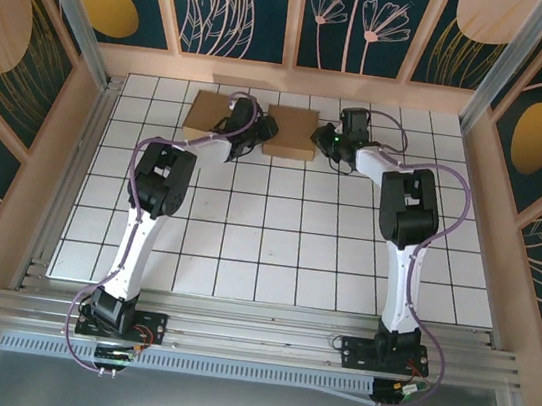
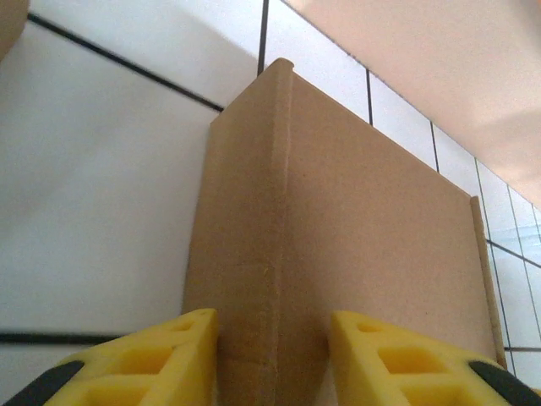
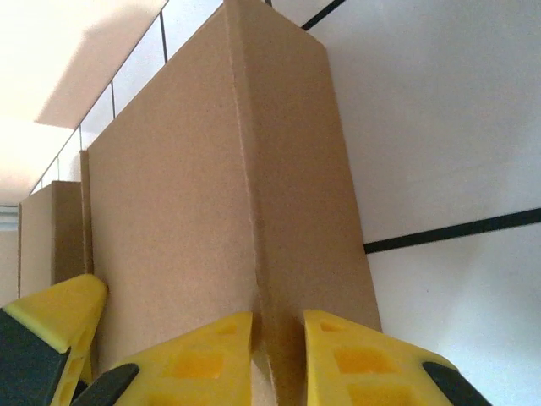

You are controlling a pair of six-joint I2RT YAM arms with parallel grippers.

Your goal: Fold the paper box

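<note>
Here, worktop (image 1: 295, 247): white tiles with dark grid lines, fenced by pale wooden rails.
Walls (image 1: 239, 2): dark teal panels with gold ovals and pale line-drawn plants.
Paper box (image 1: 291, 132): brown cardboard at the far middle of the worktop, between the two wrists. It shows some height from above. From the wrist cameras it is a broad plain face (image 2: 363, 254) meeting a narrow side strip (image 3: 304, 169) along a sharp crease.
Second cardboard box (image 1: 211, 114): brown, with a raised front side, just left of the paper box, with the left wrist lying across the gap. I cannot tell whether the two pieces are joined.
Left arm (image 1: 152, 186): reaches from its near base up and right to the box's left end.
Left fingers (image 2: 169, 355): yellow, one on each side of the box's narrow creased edge, opening and not gripping the cardboard.
Right arm (image 1: 406, 212): reaches from its near base up and left to the box's right end.
Right fingers (image 3: 203, 355): yellow, slightly apart and opening at the box's creased edge.
Other yellow finger (image 3: 51, 330): at the lower left of the right wrist view, beside the far end of the broad face.
</note>
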